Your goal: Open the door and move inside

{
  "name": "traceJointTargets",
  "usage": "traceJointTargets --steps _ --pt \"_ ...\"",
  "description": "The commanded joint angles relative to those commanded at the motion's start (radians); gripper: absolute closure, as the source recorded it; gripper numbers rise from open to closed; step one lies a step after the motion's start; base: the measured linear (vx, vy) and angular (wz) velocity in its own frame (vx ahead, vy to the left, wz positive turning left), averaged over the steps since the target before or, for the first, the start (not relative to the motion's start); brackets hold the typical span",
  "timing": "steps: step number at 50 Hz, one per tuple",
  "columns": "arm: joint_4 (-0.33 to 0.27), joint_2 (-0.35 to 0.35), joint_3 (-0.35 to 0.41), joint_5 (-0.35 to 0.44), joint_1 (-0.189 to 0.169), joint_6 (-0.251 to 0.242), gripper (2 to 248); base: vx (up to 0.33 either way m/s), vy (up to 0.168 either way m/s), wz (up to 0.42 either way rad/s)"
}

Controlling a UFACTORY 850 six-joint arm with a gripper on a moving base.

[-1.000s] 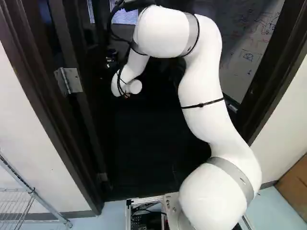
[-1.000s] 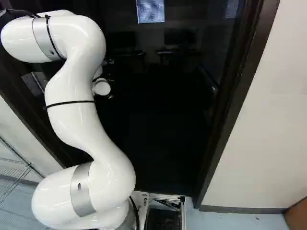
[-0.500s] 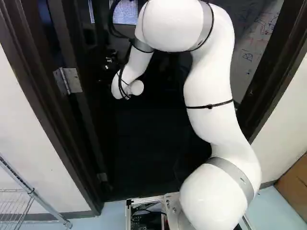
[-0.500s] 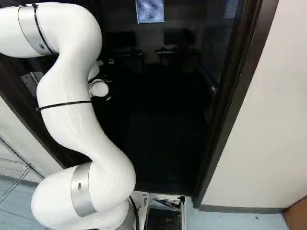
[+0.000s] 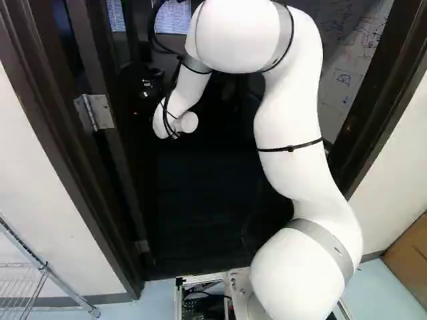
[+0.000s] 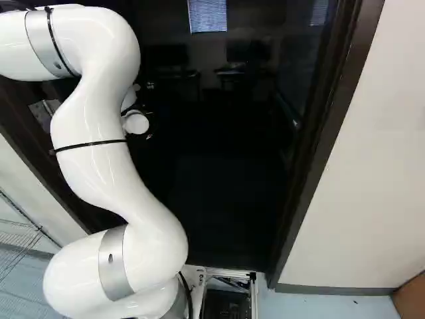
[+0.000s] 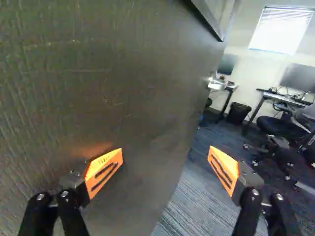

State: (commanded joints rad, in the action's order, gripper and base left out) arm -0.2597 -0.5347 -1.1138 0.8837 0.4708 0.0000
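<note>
Door, a dark brown slab, stands open on a silver metal hinge at the upper left of the left base view. The black two-fingered end effector is released, one orange pad before the door, the other past its edge. Beyond are a black tapered bin and, top centre of the right base view, a pale slatted blind

The door is dark and matt, its face finely rough with light scuffs. The left hinge is dull metal; the left rack, shinier metal wire. The arm looks smooth and glossy, the right wall matt, the carpet streaky cloth.
</note>
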Motion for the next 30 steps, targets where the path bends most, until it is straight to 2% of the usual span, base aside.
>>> traceJointTargets --steps 30 --pt "0.000 -0.089 -0.117 0.000 0.056 0.000 3 0.000 0.000 0.000"
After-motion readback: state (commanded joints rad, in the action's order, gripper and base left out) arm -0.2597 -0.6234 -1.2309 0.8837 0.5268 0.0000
